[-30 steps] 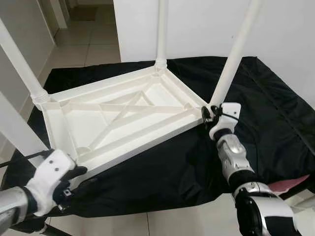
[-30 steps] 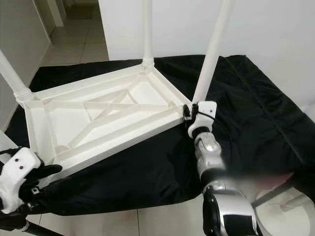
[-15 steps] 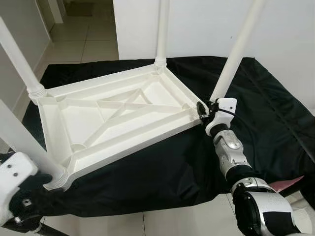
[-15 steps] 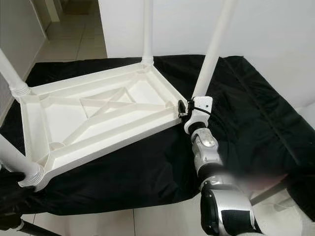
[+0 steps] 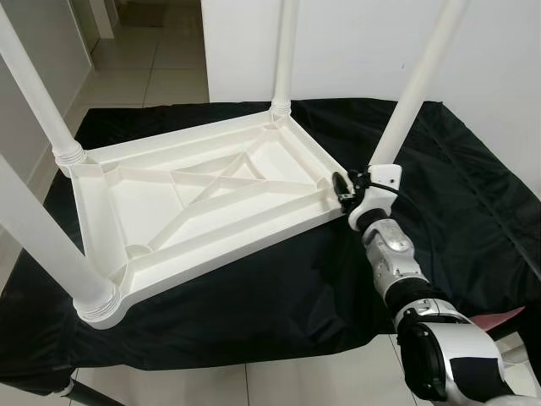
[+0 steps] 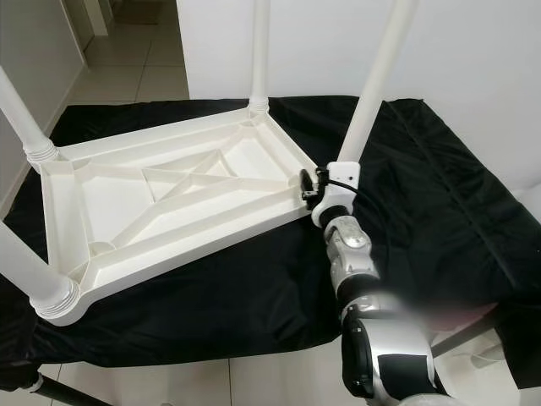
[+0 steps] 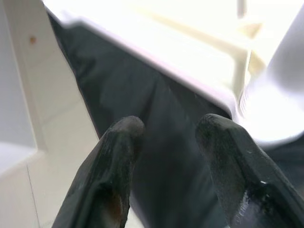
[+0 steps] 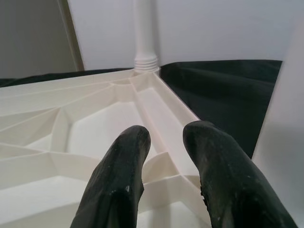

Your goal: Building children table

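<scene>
White plastic, the children table (image 5: 203,203) lies upside down on a black cloth (image 5: 473,211), four legs (image 5: 418,80) standing up. The right end effector (image 5: 342,188) sits at the near right corner beside one leg, fingers (image 8: 118,185) spread and grasping nothing. The left end effector (image 7: 166,142), also released, hovers by the near left corner, though that view is blurred. The table looks light, stiff and smooth, so probably slippery; the ribbed rim or a leg base offers the surest hold.

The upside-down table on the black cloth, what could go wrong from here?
1. The table lies on a loose black cloth and its near-left corner sits at the edge; a nudge could slide it off.
2. The right hand sits by the near-right leg; a bump could tilt it.
</scene>
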Tool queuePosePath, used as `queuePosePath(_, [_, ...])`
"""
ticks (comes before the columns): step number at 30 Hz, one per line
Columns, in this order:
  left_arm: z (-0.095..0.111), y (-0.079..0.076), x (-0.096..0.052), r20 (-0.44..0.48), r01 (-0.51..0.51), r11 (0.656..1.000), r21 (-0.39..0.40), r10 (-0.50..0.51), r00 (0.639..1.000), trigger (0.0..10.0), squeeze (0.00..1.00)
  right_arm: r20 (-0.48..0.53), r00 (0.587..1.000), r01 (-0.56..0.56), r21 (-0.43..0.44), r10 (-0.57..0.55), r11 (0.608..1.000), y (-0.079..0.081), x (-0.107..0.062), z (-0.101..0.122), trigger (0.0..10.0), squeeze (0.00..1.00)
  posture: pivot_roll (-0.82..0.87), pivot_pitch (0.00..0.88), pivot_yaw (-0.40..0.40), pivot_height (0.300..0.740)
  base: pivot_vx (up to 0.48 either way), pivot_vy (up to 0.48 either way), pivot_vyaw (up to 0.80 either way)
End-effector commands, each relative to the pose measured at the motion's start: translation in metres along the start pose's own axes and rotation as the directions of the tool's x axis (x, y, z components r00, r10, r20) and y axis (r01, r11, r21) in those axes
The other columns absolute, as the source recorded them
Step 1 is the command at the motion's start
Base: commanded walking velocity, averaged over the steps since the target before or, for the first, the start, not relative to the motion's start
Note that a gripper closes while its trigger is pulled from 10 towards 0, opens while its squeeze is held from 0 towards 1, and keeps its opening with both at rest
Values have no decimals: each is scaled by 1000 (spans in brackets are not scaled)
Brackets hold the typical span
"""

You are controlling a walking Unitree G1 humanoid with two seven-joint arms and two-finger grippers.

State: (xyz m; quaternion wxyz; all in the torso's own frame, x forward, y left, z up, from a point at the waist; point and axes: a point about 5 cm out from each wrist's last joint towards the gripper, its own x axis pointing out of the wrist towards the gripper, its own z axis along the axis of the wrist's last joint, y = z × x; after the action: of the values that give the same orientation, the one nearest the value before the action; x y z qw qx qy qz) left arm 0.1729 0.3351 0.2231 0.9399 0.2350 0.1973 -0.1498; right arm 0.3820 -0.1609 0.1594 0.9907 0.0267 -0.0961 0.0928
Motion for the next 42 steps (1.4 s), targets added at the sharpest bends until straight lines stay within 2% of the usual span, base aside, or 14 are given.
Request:
queuePosePath(1, [5,16,8,82,-244,969,-41,246,966,10000,0,-3,1000,-3,11,3,1000,2,-1,-3,10000,0,137,42,-35,740,0,0,0])
queuePosePath(2, [10,22,12,149,-299,950,-88,309,939,10000,0,-4,1000,-4,12,4,1000,3,-2,-4,10000,0,137,42,-35,740,0,0,0])
queuePosePath(7, [15,28,18,225,-332,925,-183,368,902,10000,0,-5,1000,-5,11,5,1000,3,-2,-5,10000,0,125,47,-33,740,0,0,0])
queuePosePath(8, [21,18,30,298,-273,931,-240,339,892,10000,0,-1,1000,-1,8,1,1000,1,-3,-4,10000,0,125,47,-33,740,0,0,0])
queuePosePath(17, [20,-10,53,385,-101,947,-305,219,896,10000,0,11,1000,20,-3,-20,1000,-8,-5,-1,10000,0,91,48,-20,740,0,0,0])
queuePosePath(21, [15,-30,64,427,25,945,-327,124,896,10000,0,8,999,33,-17,-33,999,-14,-7,-1,10000,0,82,50,-21,740,0,0,0])
queuePosePath(23, [13,-56,71,449,174,930,-323,-11,893,10000,0,4,999,44,-31,-44,999,-20,-9,-1,10000,0,76,50,-22,740,0,0,0])
queuePosePath(24, [13,-56,71,449,174,930,-323,-11,893,10000,0,4,999,44,-31,-44,999,-20,-9,-1,10000,0,76,50,-22,740,0,0,0])
queuePosePath(26, [14,-76,77,452,241,915,-323,-74,889,10000,0,3,999,52,-41,-52,998,-24,-10,0,10000,0,73,48,-23,740,0,0,0])
queuePosePath(28, [14,-76,77,452,241,915,-323,-74,889,10000,0,3,999,52,-41,-52,998,-24,-10,0,10000,0,73,48,-23,740,0,0,0])
queuePosePath(32, [18,-112,90,479,346,870,-352,-150,865,10000,0,0,996,86,-53,-86,995,-27,-17,-5,10000,0,66,46,-23,740,0,0,0])
queuePosePath(34, [19,-118,91,487,365,863,-348,-166,857,10000,0,-1,996,92,-54,-93,994,-27,-18,-7,10000,0,66,46,-23,740,0,0,0])
queuePosePath(36, [23,-150,97,503,451,831,-325,-252,827,10000,0,8,986,166,-61,-166,984,-29,-25,-12,10000,0,60,41,-18,740,0,0,0])
queuePosePath(42, [31,-167,100,524,498,807,-316,-289,801,10000,0,4,953,303,-83,-304,949,-36,-33,-18,10000,0,53,35,-10,740,0,0,0])
